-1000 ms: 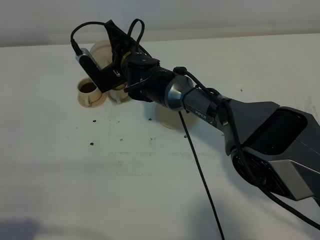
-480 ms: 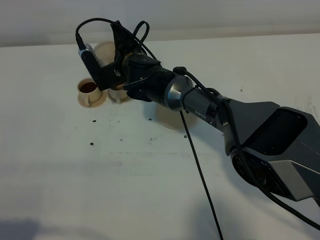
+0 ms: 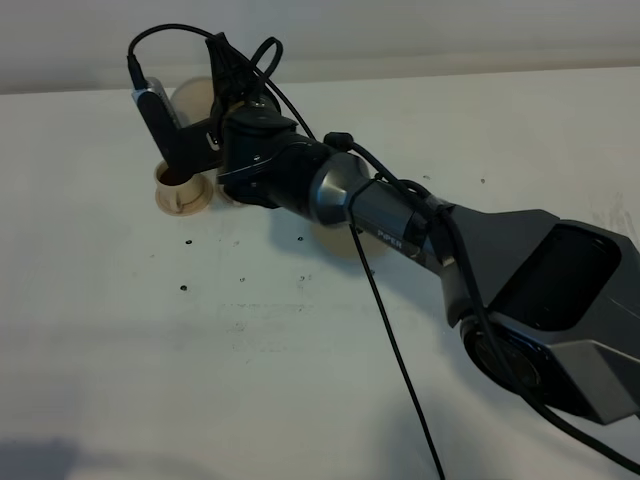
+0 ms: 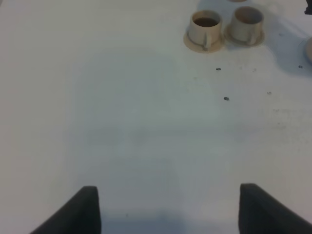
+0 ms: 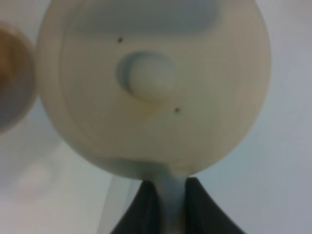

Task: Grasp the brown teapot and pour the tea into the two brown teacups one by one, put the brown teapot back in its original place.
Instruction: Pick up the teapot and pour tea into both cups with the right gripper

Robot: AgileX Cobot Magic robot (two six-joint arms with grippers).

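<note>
Two arms are in play, but only one is at work. The right arm (image 3: 400, 215) stretches from the near right corner of the high view in one long diagonal toward the far left of the table (image 4: 122, 122). Its forearm is nearly straight and its wrist is rolled over, so the wrist camera (image 3: 150, 105) juts up and outward.

The right pincer (image 5: 168, 192) is clenched on the loop handle of the brown teapot (image 5: 156, 83) — its dark jaws pinch the pale strap between them. The domed lid and its knob (image 5: 146, 78) sit straight ahead of the tips. The pot is carried in the pincer, away from the wide saucer (image 3: 335, 240), which lies behind the pincer and partly under the forearm. In the high view only a pale sliver of the pot shows past the wrist.

Just beside and below this pincer stands the teacup with dark tea (image 3: 180, 180) on its small saucer. The second teacup (image 4: 247, 22) stands next to it, mostly hidden by the wrist in the high view — whether it holds tea I cannot tell.

The left pincer (image 4: 169, 190) is released, jaws spread wide over the table, with both cups well ahead of it. A black cable (image 3: 395, 350) runs alongside the right arm.
</note>
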